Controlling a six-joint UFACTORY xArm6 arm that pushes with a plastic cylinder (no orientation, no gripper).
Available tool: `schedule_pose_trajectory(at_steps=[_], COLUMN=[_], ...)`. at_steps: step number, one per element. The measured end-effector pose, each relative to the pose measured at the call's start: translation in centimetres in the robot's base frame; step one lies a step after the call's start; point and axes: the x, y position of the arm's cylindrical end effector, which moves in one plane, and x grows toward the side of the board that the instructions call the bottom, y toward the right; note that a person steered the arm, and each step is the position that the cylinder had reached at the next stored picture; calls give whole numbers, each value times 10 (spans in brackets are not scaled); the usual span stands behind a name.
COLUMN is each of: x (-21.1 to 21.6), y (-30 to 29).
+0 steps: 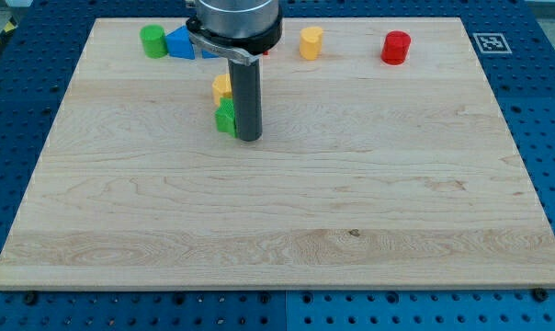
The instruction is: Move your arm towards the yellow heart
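My tip (248, 139) is sitting on the pale wooden board (287, 211), just to the view's right of a small green block (225, 119), touching it or nearly so; the green block's shape is partly hidden by the rod. There is no pincer here, only the straight dark rod, so nothing is opening or closing. Directly above the green block, a yellow block (221, 87), partly hidden behind the rod, is standing against it; it looks like a hexagon, not the heart. Along the view's top edge a green cylinder (152, 41), a blue triangular block (180, 42), a yellow heart and a red cylinder (396, 47) are lining up, well apart from my tip.
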Motion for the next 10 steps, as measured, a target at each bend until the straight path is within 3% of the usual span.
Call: schedule_pose_trajectory(at_steps=[2, 6, 10], x=[0, -99, -146], y=[48, 62, 122])
